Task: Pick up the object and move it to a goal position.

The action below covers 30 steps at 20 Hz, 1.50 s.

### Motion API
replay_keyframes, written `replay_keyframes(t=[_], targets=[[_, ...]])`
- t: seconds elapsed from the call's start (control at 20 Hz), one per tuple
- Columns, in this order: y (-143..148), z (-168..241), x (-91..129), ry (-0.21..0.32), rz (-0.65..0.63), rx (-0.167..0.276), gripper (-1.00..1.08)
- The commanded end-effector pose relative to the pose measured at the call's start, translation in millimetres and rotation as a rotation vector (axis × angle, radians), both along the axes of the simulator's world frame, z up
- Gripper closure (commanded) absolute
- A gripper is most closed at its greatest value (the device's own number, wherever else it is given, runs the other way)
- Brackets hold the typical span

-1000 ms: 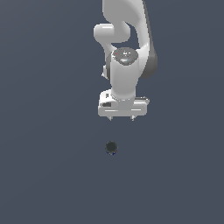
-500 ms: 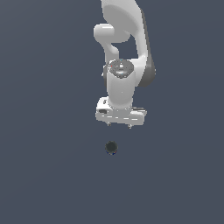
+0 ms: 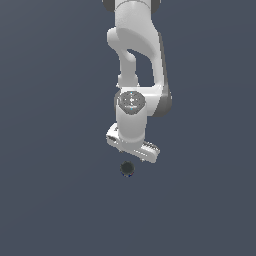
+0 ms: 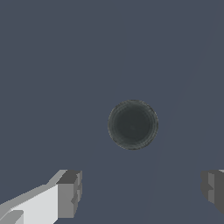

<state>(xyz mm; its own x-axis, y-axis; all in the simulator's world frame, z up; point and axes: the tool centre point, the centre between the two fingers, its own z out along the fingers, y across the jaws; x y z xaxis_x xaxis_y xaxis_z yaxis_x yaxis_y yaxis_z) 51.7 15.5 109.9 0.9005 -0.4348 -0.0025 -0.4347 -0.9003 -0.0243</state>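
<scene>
The object (image 3: 127,169) is a small round can with a dark grey-black top, standing on the grey floor. In the wrist view the object (image 4: 132,124) appears from straight above as a dark disc, and its side is hidden. My gripper (image 3: 134,158) hangs just above it in the exterior view, its hand turned at a slant. The gripper (image 4: 142,190) is open, with one finger (image 4: 70,194) and the other finger (image 4: 213,186) set far wider apart than the can. Nothing is between them, and the can lies a little off the line joining them.
A plain dark grey floor (image 3: 50,200) surrounds the can on all sides. The white arm (image 3: 135,60) rises above the gripper toward the top of the exterior view. No other objects show.
The gripper has come down toward the can and its hand has rotated to a slant. The can has not moved.
</scene>
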Motion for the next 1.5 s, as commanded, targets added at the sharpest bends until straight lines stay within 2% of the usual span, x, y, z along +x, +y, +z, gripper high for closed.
replay_keyframes(t=[0.0, 0.3, 0.6, 1.05, 1.45], targets=[[-5, -12, 7, 0.004, -0.071, -0.004, -0.92], [-13, -32, 17, 0.009, -0.192, -0.014, -0.92], [-17, -44, 22, 0.011, -0.256, -0.020, -0.92], [-18, -52, 23, 0.012, -0.264, -0.021, -0.92], [-18, -90, 22, 0.011, -0.267, -0.022, -0.92]])
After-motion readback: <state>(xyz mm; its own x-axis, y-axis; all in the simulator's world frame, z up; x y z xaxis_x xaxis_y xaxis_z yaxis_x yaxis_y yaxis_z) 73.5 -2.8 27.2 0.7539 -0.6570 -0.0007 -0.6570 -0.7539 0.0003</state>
